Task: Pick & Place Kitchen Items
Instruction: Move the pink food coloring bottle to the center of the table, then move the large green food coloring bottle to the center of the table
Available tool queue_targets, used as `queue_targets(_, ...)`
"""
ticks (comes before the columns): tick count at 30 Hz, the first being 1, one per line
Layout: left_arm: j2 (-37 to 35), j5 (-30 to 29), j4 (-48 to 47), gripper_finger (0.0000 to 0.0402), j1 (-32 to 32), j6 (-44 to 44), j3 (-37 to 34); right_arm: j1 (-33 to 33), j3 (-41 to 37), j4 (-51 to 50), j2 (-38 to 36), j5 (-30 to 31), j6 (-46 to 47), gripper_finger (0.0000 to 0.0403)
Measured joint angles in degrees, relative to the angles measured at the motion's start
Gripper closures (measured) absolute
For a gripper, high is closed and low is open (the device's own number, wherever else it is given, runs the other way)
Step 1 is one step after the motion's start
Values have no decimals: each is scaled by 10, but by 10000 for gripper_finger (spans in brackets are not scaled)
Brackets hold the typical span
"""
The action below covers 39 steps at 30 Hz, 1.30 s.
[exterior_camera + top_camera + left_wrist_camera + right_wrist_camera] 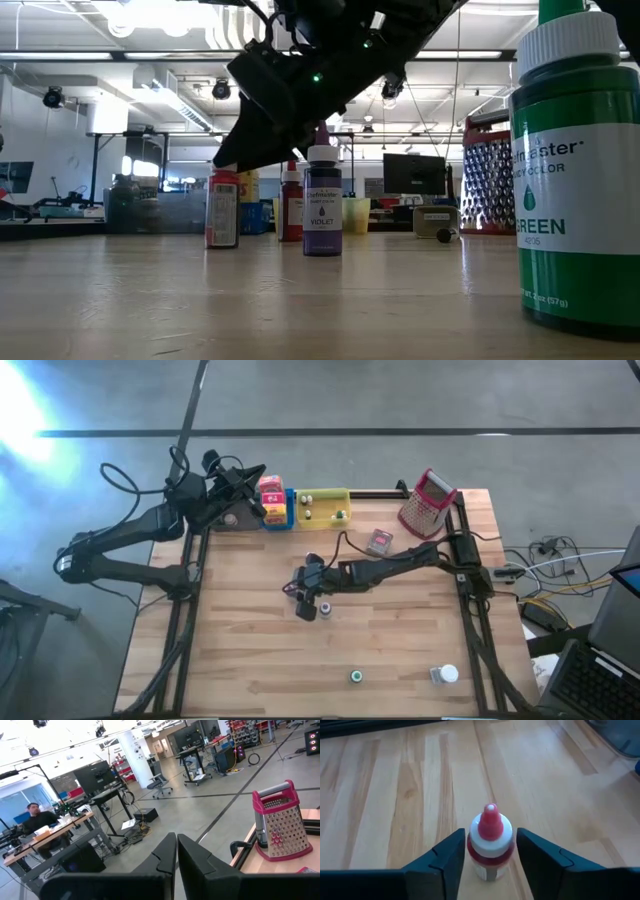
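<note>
Clearly the left arm has no part in the coming move. The left gripper hangs over the far left corner of the tabletop, its two dark fingers pressed flat together with nothing between them, well apart from the work.

Moving right, the right arm stretches in from the right edge to about the middle of the tabletop, a little left of centre, so it is by far the nearer arm. There the right gripper is partly open and straddles the small plastic bottle with a pink pointed cap and white collar. The bottle stands upright on the wood, long axis vertical, base flat on the boards. It sits squarely in the gap, one finger close against one flank of the collar and the other just clear of the opposite flank. As far as the wrist view shows, the fingers flank it without clamping it, so I judge it not held.

The coming move turns on that centring: the fingers close across the bottle's width, square to its axis. A small dark bottle stands just beside, towards the right edge, and could be knocked.
</note>
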Motion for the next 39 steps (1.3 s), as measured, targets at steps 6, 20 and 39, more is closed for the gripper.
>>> queue_targets(6, 0, 0, 0, 380, 0, 0, 0, 1, 0, 3, -3, 0, -11, 210)
queue_targets(20, 0, 0, 0, 380, 0, 0, 0, 87, -68, -35, -157, 148, -82, 218)
queue_targets(39, 0, 0, -1, 380, 0, 0, 0, 311, -287, -170, -383, 77, 157, 207)
